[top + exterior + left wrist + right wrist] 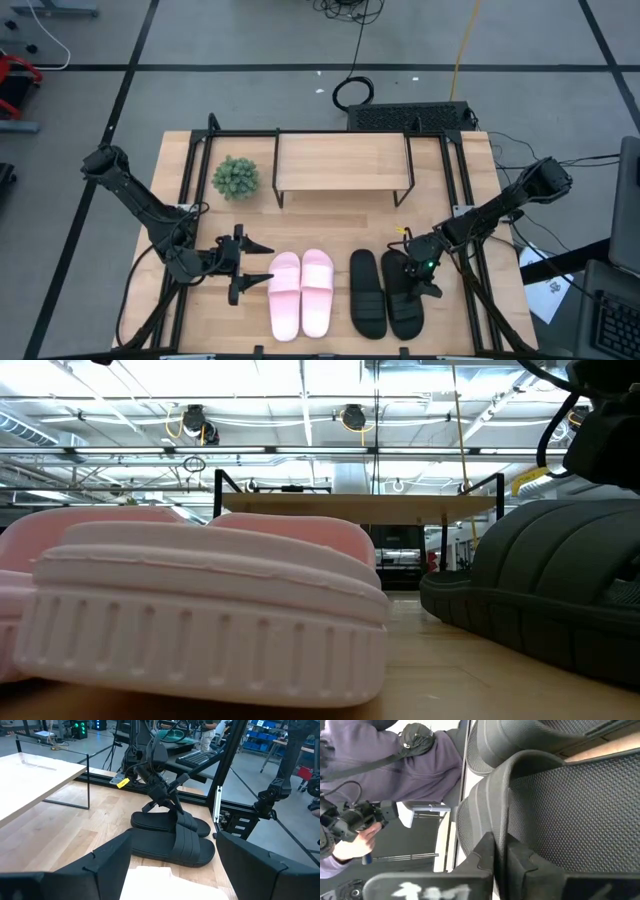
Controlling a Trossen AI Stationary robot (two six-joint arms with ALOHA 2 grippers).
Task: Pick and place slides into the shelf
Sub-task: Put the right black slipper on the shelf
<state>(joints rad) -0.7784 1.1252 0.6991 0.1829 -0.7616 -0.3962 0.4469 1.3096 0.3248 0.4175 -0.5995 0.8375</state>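
I see two light pink slides [300,291] left of two black slides [385,292], whose footbeds show a fine dotted texture. The shelf [343,160] top is pale wood on black legs. A green plant [235,177] sits at far left. Both arms are dark.

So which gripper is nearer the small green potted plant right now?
Left. The left gripper sits open beside the light pink slides, on the small green potted plant's side of the table. The right gripper is across the table, shut on a black slide's strap.
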